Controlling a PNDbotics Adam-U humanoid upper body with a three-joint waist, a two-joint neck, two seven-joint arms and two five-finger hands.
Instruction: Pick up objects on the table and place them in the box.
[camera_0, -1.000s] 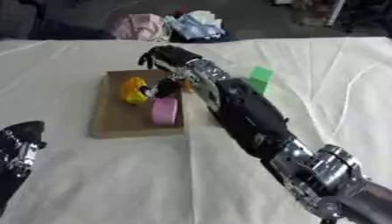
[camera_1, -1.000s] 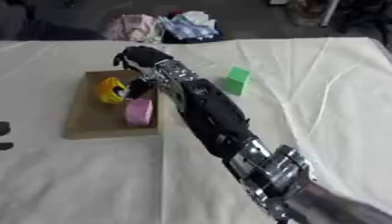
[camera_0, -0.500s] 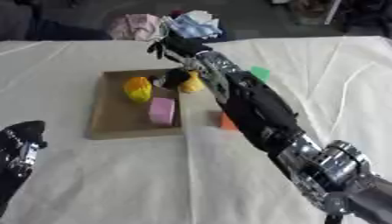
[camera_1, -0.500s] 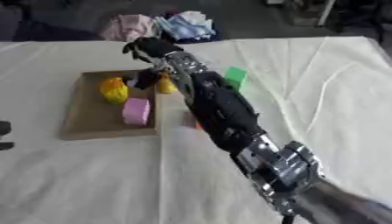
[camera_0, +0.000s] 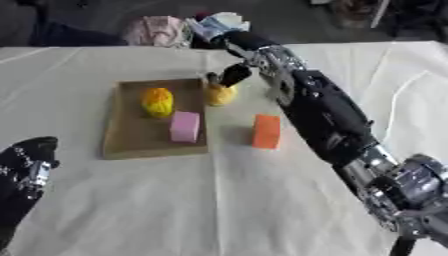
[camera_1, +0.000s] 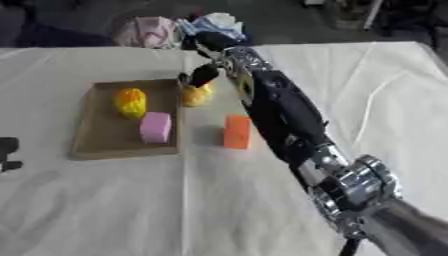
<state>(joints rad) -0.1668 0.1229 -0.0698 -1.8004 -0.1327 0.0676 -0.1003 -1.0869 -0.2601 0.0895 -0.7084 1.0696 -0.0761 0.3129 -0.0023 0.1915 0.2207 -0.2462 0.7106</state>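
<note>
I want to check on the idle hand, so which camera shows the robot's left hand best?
The left eye view. The left hand shows there at the lower left corner as a black shape over the white table cloth. The right eye view catches only a small dark sliver of it at the left edge. Neither view shows its fingers clearly.

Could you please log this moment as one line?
right hand: above yellow object at box edge | left hand: idle | orange block: on table
</note>
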